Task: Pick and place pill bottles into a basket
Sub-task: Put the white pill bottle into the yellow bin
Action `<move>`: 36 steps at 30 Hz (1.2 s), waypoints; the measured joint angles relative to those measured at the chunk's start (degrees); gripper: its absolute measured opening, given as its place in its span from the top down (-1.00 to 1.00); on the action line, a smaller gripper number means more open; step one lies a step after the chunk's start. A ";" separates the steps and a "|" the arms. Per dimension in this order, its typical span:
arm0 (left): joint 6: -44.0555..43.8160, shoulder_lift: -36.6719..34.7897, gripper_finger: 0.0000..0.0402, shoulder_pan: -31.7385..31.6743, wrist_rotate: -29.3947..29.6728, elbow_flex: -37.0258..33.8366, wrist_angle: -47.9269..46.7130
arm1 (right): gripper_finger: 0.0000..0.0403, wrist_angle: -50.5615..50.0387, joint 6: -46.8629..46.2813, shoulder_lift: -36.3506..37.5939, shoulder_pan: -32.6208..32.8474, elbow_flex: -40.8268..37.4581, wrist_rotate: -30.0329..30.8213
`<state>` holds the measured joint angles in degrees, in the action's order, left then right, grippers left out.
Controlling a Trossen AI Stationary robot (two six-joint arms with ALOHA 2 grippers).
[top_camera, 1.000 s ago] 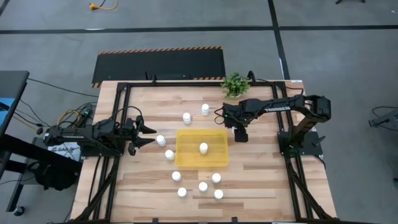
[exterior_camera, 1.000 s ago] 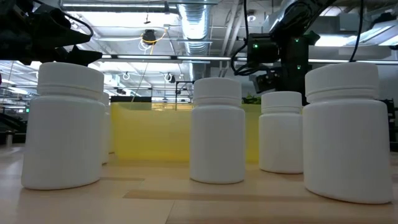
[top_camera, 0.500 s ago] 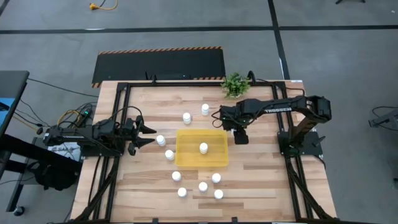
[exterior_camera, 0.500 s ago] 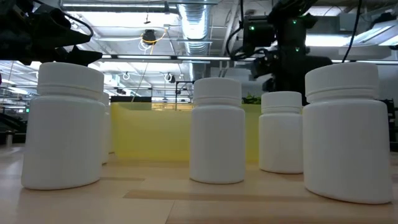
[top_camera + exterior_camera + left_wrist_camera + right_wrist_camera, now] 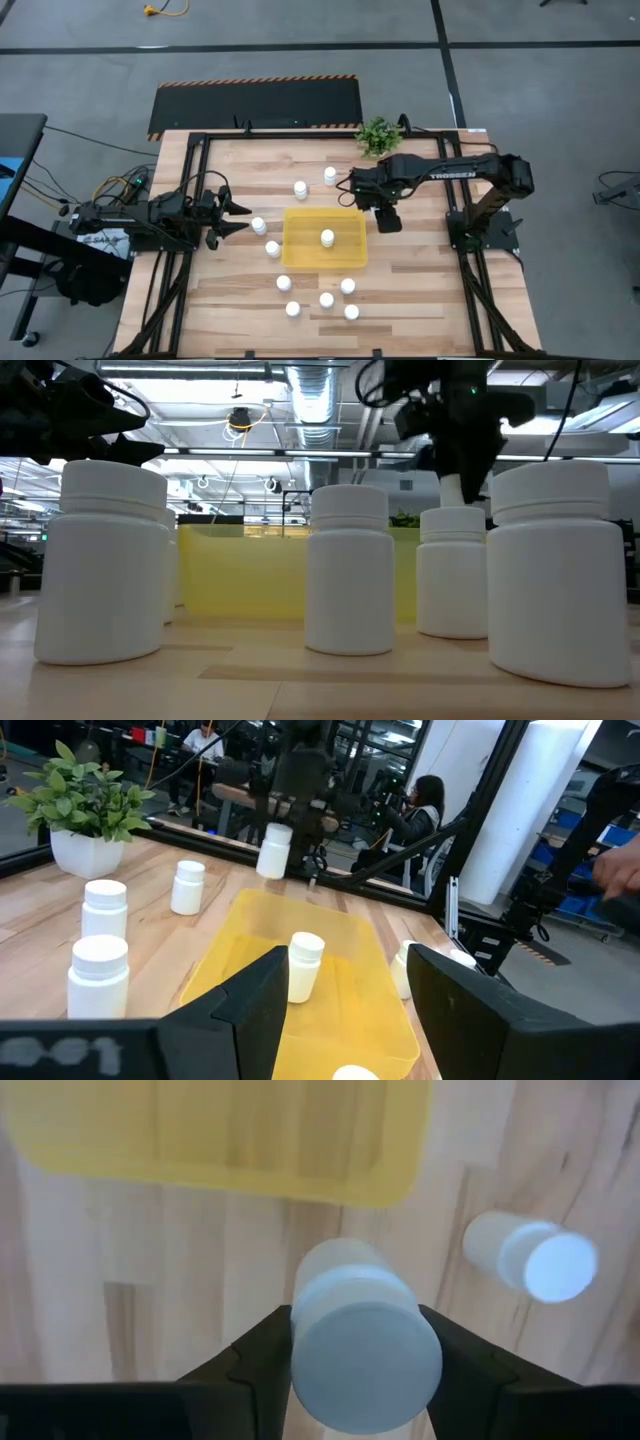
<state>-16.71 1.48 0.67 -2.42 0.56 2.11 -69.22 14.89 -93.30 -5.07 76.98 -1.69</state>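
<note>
- A wooden table (image 5: 420,285) in a black frame stands on a grey floor; the low view looks past it to a ceiling with ducts and lights
- A small green plant (image 5: 379,135) in a white pot sits at the table's far edge; in the left wrist view it shows beside two bottles, with people seated at desks behind
- The yellow basket (image 5: 300,245) lies near the table's middle with one pill bottle (image 5: 327,238) standing upright inside it
- The right gripper (image 5: 386,217) hangs off the table just beside the basket's right edge, its fingers pinching a white bottle (image 5: 360,1335) by its sides; the right wrist view shows the bottle's cap between the two dark fingers with the basket's corner beyond
- In the left wrist view this held bottle (image 5: 273,851) is in the air above the basket's far end, slightly tilted
- The left gripper (image 5: 235,219) waits at the table's left edge, fingers spread and holding nothing, pointing toward a bottle (image 5: 259,226) just in front of it
- Other bottles stand on the wood: two behind the basket (image 5: 330,175), two at its left side (image 5: 272,248), and a cluster of five (image 5: 326,299) in front of it
</note>
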 joint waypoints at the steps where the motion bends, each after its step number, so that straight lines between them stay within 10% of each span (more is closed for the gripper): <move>1: 0.00 0.00 0.04 0.00 0.00 0.01 0.00 | 0.18 -0.23 -0.29 0.00 0.44 0.92 0.02; 36: -0.15 0.00 0.04 0.00 -1.42 0.02 0.29 | 0.16 4.61 -8.91 -13.05 11.09 12.51 0.28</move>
<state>-16.86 1.48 0.67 -3.84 0.57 2.40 -64.62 5.98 -106.34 6.02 89.49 -1.41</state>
